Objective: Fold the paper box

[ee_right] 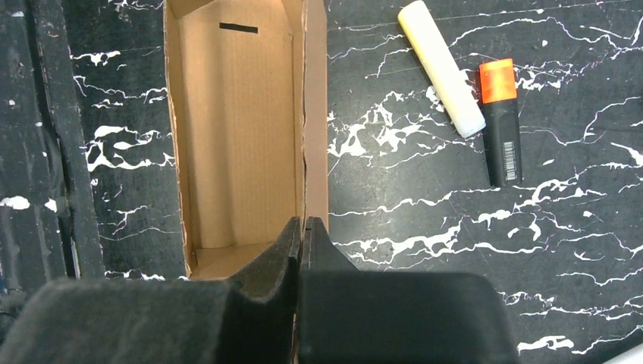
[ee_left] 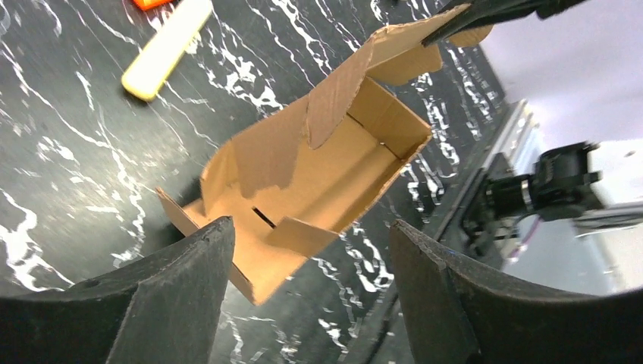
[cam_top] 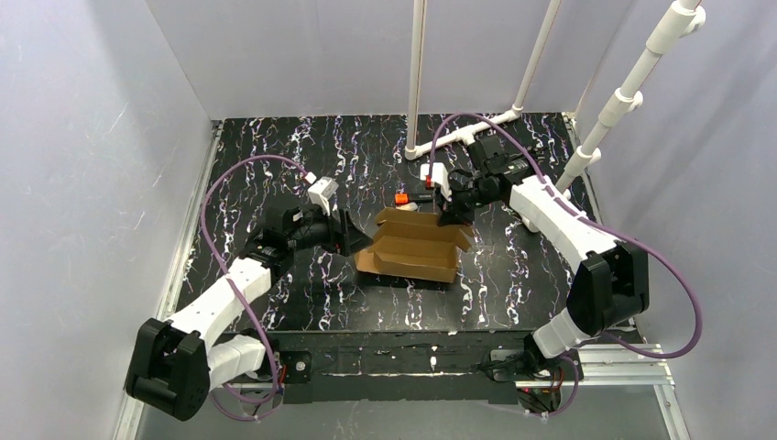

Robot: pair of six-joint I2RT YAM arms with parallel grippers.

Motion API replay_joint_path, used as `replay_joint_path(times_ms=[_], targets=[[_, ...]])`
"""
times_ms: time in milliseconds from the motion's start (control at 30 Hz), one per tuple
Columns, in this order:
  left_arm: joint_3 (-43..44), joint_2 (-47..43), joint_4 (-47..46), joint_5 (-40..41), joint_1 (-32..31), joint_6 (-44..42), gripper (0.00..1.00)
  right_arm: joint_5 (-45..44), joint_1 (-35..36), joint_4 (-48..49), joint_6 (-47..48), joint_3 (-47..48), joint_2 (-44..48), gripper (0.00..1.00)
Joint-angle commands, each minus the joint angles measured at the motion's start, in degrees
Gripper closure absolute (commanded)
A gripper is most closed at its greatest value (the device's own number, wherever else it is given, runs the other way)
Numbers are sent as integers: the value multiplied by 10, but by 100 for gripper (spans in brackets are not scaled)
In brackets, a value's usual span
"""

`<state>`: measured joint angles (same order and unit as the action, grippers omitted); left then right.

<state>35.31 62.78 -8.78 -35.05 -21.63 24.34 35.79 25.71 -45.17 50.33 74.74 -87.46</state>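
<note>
The half-folded paper box (cam_top: 417, 246) is held up over the centre of the table (cam_top: 275, 156). I am clamping its wall at 1 o'clock in my right gripper (ee_right: 302, 227) to steady it, while my left gripper (ee_left: 309, 227) is hovering at 9 o'clock, jaws apart.

The surface (cam_top: 275, 156) in front of me is black, veined with white streaks like marble. The paper box (cam_top: 412, 249), brown cardboard and open on top, hangs above it near the middle. At twelve o'clock from the box lie a yellow marker (ee_right: 441, 67) and, just beside it, a black marker (ee_right: 504, 144) with an orange cap. At one o'clock, a white pipe fitting (cam_top: 454, 137) rests near the far edge.
</note>
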Motion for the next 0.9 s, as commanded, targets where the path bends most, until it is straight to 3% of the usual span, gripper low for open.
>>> replay_joint_path(times_ms=[0, 133, 333, 567, 767, 867], targets=[[6, -7, -31, -16, 0, -145, 27, 47, -4, -42, 23, 46, -13, 99], [-3, 19, -66, -52, 0, -175, 27, 77, -4, -76, 49, 63, -13, 99], [-23, 35, -130, -96, -1, -154, 29, 77, -4, -76, 52, 54, -7, 99], [-22, 55, -141, -115, -2, -171, 32, 94, -4, -108, 86, 72, -18, 99], [-17, 82, -141, -156, -2, -198, 39, 110, -4, -152, 127, 102, -35, 99], [-18, 81, -141, -170, -2, -216, 51, 123, -4, -174, 146, 113, -39, 99]])
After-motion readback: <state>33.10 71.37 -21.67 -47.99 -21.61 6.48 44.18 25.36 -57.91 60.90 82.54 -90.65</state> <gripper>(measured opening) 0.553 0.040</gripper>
